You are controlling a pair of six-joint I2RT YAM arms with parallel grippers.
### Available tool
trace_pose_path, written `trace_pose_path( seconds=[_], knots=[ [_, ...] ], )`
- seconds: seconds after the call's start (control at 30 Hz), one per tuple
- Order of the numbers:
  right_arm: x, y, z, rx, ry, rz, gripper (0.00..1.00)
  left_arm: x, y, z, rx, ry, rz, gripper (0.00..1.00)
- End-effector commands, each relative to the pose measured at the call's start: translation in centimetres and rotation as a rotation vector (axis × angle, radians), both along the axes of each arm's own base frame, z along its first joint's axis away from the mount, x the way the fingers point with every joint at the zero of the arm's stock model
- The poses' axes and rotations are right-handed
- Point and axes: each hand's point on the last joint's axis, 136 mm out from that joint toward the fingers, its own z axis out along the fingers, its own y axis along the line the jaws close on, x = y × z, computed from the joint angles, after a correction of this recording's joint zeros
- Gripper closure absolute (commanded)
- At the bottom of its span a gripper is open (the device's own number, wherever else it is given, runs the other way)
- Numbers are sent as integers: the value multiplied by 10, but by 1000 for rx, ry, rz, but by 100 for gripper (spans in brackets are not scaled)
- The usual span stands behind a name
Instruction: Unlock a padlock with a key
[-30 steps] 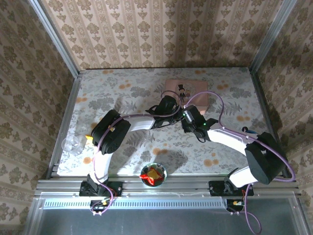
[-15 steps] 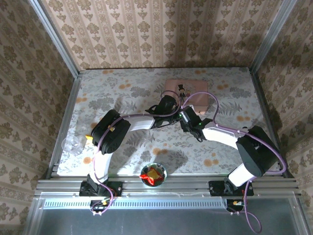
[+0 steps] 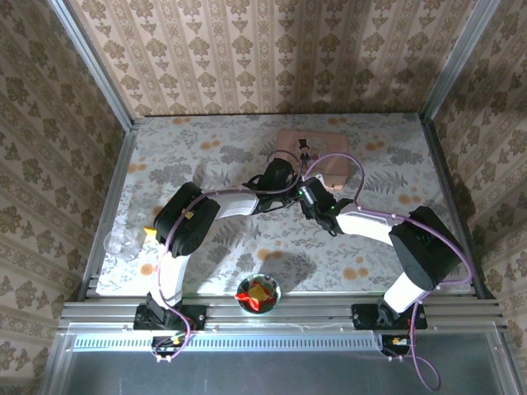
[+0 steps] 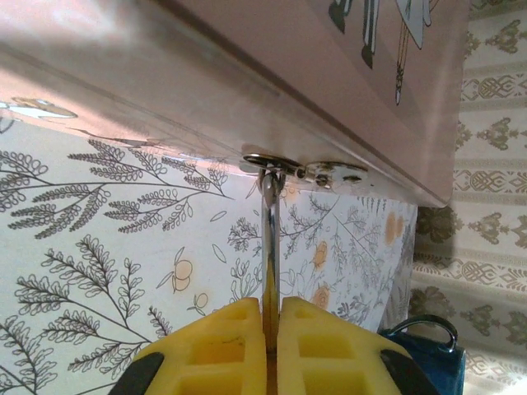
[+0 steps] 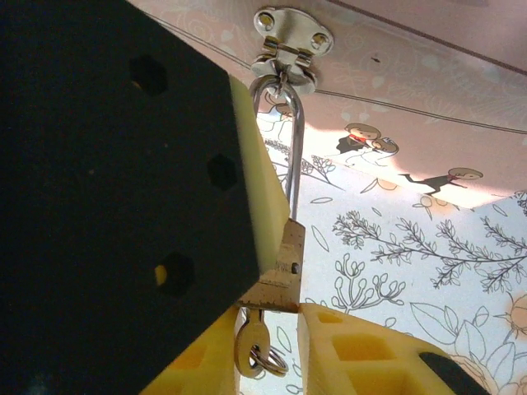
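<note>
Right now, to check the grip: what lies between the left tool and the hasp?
The padlock's shackle: it runs from the shut left tool up through the hasp, as the left wrist view shows.

- Beige-and-brown damask wallpaper with vertical stripes point(image 3: 272, 58): covers the back wall and both side walls; also seen past the table edge in the left wrist view point(image 4: 494, 164).
- Silvery aluminium frame posts, left point(image 3: 90, 62) and right point(image 3: 457, 58): slanted up along the back corners.
- White table cover printed with grey fern sprigs and small orange fruits point(image 3: 165, 156): flat, spans the whole tabletop; print sharp in the left wrist view point(image 4: 99, 247) and the right wrist view point(image 5: 428, 247).
- Silvery metal rail point(image 3: 313, 311): runs along the table's near edge.
- Pale slotted strip point(image 3: 280, 341): just below the rail, brightly lit.
- Smooth grey surface point(image 3: 280, 374): nearest the camera.
- Light: even, shadows soft.
</note>
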Motion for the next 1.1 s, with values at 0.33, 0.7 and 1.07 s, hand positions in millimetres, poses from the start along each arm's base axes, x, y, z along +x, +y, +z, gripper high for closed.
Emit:
trace_pose_path(
  seconds=[0.33,0.7,1.07],
  knots=[
    [25,4,4,-19,-194,36,78,-23,-25,31,-133,48,-103,100],
    [25,1,-7,15,-238,-2,85,-29,-22,46,-188,85,-125,100],
    [26,12,7,55,-213,87,100,-32,-22,48,-205,101,-140,100]
  ],
)
